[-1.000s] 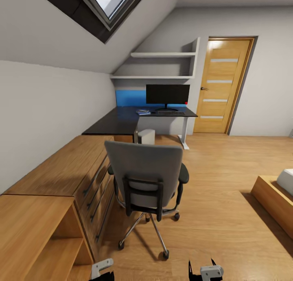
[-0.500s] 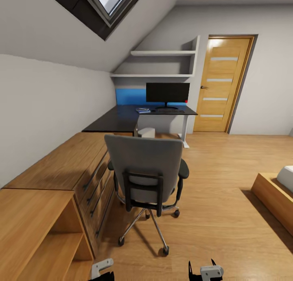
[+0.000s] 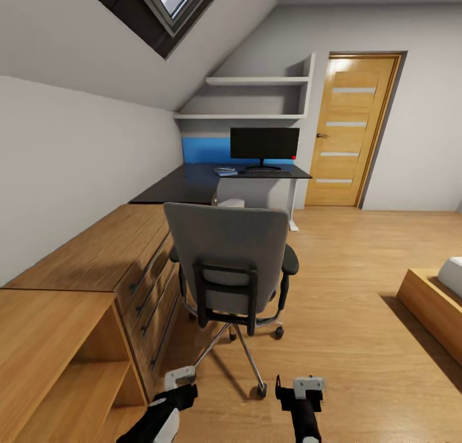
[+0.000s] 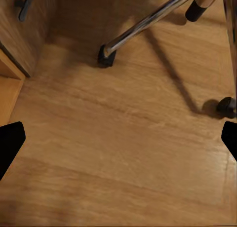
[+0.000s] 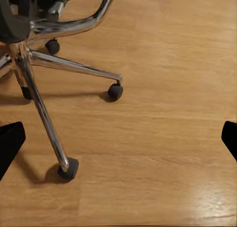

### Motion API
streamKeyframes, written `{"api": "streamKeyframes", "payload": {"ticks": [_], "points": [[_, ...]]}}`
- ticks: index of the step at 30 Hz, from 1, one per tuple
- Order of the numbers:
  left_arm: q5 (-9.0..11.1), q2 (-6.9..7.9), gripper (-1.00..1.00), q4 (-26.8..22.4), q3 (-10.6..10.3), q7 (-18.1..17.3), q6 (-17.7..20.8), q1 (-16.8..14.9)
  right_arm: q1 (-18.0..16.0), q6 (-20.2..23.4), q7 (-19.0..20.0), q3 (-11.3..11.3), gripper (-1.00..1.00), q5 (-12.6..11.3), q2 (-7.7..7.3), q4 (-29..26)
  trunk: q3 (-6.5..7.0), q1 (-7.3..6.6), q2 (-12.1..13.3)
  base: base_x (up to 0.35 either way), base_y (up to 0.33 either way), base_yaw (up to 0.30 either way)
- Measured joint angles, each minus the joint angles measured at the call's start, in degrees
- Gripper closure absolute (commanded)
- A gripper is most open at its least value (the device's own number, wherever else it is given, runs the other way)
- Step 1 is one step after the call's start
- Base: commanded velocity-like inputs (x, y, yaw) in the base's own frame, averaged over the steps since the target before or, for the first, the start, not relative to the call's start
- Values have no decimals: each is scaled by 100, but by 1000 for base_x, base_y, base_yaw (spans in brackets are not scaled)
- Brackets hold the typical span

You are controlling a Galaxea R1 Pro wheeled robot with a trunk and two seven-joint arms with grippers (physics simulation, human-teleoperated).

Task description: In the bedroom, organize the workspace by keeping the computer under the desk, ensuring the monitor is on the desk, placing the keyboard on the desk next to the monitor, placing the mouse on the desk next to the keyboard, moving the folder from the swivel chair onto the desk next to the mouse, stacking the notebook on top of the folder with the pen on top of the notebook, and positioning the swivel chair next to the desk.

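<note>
Grippers, left [image 3: 172, 392] and right [image 3: 299, 392], raised further into view since earlier, both spread apart; swivel chair [image 3: 231, 263] slightly higher in view.

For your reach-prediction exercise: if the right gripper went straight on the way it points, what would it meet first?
Probably the bare wooden floor, just beside the swivel chair and its castors; depth is unclear.

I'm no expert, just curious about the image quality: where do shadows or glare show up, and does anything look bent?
Head view: the swivel chair throws a soft shadow on the floor, and the walls bow as through a wide lens. Left wrist view: a chrome leg casts a dark diagonal shadow. Right wrist view: pale glare sits on the floor boards; the castor has a small shadow.
</note>
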Motion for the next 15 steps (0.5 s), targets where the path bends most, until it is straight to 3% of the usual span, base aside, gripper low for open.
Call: {"api": "streamKeyframes", "payload": {"ticks": [2,6,12,15], "points": [[-160,-18,-100,-23,0,0,561,-322,-330,764,9,-33,-100,-288,-1,-143,-35,44,-80,0,0,0],[-247,-21,-100,-34,1,-6,1011,-970,-989,1870,296,-53,-100,-829,-2,-225,-107,132,-241,0,0,0],[-270,-28,-100,80,3,-50,1065,-1219,-1234,2373,763,-37,-100,-1006,20,-226,-216,264,-481,0,0,0],[-277,12,-100,273,10,-69,740,-1243,-1257,2400,851,-17,-100,-1000,37,-230,-270,330,-602,0,0,0]]}}
